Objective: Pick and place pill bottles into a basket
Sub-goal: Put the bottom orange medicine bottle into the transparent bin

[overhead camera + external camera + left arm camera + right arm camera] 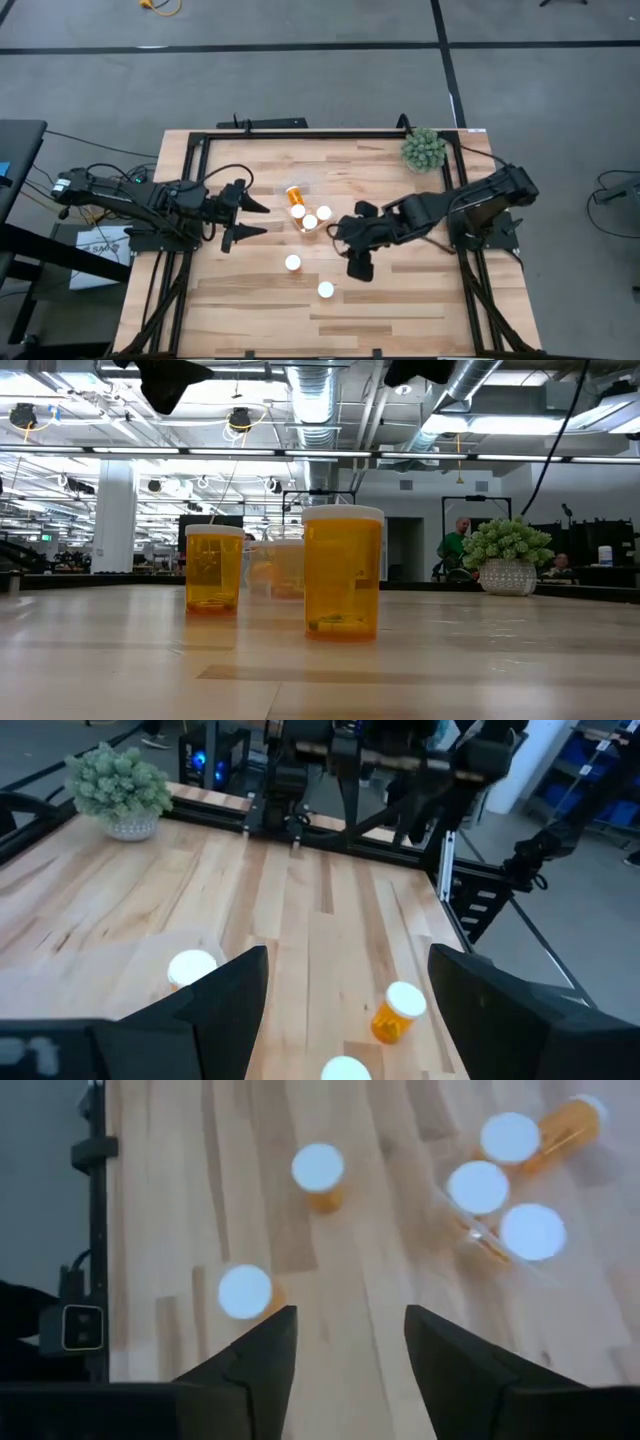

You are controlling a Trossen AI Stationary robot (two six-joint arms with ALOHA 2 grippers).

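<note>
Three white-capped pill bottles stand close together at the table's middle, where the clear basket's faint glinting outline shows. An orange bottle lies on its side just beyond them. Two more bottles stand upright on the table, one nearer the front and one closer still. My left gripper is open and empty, left of the cluster. My right gripper is open and empty, right of the cluster, above the table.
A green spiky plant ball in a pot stands at the far right corner. A black frame rail runs round the tabletop. Bare wood lies toward the near edge and the far left.
</note>
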